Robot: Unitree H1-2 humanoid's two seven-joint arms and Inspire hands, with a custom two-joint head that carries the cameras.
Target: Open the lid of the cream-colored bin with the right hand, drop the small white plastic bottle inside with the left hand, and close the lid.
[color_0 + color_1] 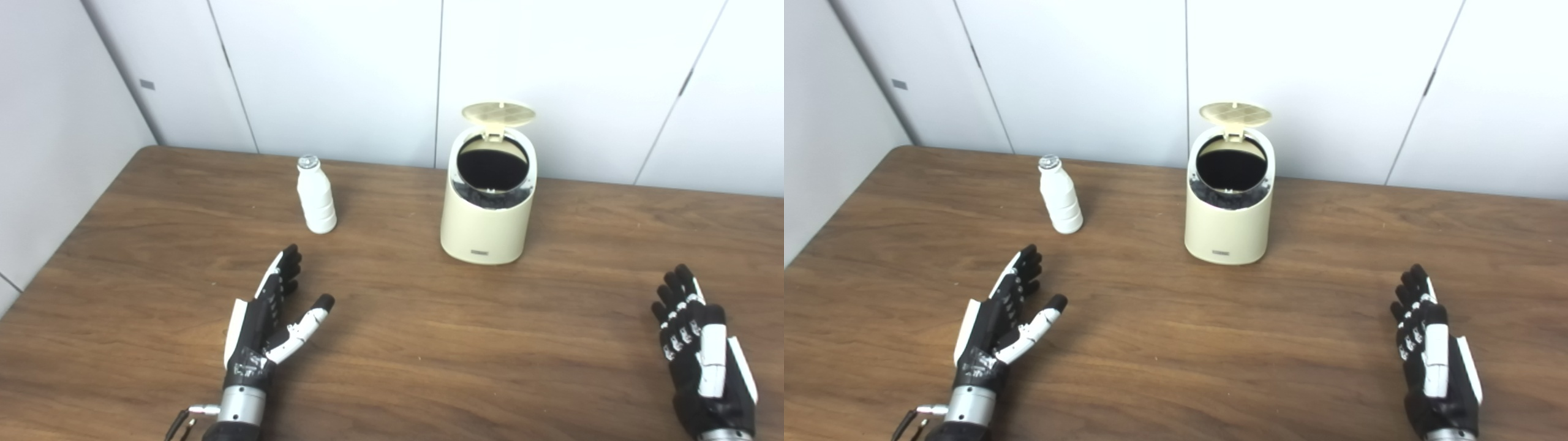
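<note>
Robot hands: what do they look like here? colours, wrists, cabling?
Both match: the left robot hand and right robot hand have black segmented fingers and black palms with white cover plates on the back and along the thumb. The left one ends in a silver metal wrist cuff with a thin cable looping out at its side. The right wrist is mostly cut off by the frame.

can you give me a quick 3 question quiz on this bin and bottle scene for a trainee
1. True or false: the bin's lid stands open.
2. Where is the bottle? A) inside the bin B) upright on the table, to the picture's left of the bin C) in the left hand
3. Fill in: the left hand and right hand both hold ____.

Key:
1. True
2. B
3. nothing; both are open, above the table.
</note>
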